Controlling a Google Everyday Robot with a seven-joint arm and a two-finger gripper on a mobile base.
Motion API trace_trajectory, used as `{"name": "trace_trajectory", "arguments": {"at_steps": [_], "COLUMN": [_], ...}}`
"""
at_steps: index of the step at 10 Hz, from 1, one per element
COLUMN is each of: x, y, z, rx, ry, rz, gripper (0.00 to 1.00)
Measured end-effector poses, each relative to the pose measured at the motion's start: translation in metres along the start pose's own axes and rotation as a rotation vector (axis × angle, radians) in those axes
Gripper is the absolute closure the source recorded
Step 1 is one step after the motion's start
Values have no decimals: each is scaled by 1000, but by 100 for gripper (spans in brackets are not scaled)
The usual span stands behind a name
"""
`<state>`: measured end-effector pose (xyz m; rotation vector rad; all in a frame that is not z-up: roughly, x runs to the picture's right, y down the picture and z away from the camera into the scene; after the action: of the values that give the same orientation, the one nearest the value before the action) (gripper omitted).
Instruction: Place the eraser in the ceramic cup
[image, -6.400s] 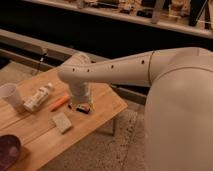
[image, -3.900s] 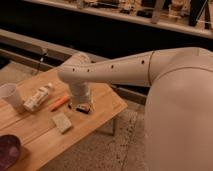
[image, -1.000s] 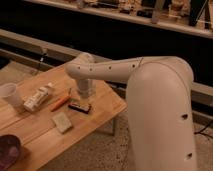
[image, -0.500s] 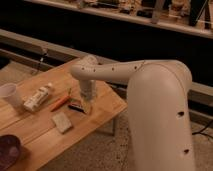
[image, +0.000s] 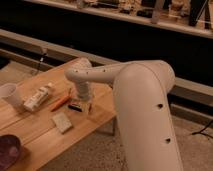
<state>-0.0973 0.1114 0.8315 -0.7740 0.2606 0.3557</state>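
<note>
The eraser (image: 75, 107), a small dark block, lies on the wooden table (image: 95, 120) just right of the orange pen (image: 61, 102). My gripper (image: 87, 105) hangs straight down from the white arm, low over the table, right beside the eraser on its right. It is open and holds nothing. The white ceramic cup (image: 9, 95) stands upright at the table's far left edge, well away from the gripper.
A white labelled tube (image: 39, 96) lies between cup and pen. A beige block (image: 62, 121) rests in front of the eraser. A dark purple bowl (image: 7, 152) sits at the near left corner. The arm's bulky white link (image: 145, 115) fills the right foreground.
The arm's big link has shifted slightly left while the gripper has settled low beside the eraser. The eraser and other items have not moved.
</note>
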Motion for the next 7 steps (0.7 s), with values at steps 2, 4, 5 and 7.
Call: {"name": "trace_trajectory", "arguments": {"at_steps": [2,4,5,7], "x": [-10,-21,-25,-30], "y": [-2,-6,-10,-13], "z": [3,6,7,7], "rx": [8,15,21,25], "ry": [-1,-5,-7,-12], "rz": [-19,-32,-33,-32], "gripper": [35,35,35,35]}}
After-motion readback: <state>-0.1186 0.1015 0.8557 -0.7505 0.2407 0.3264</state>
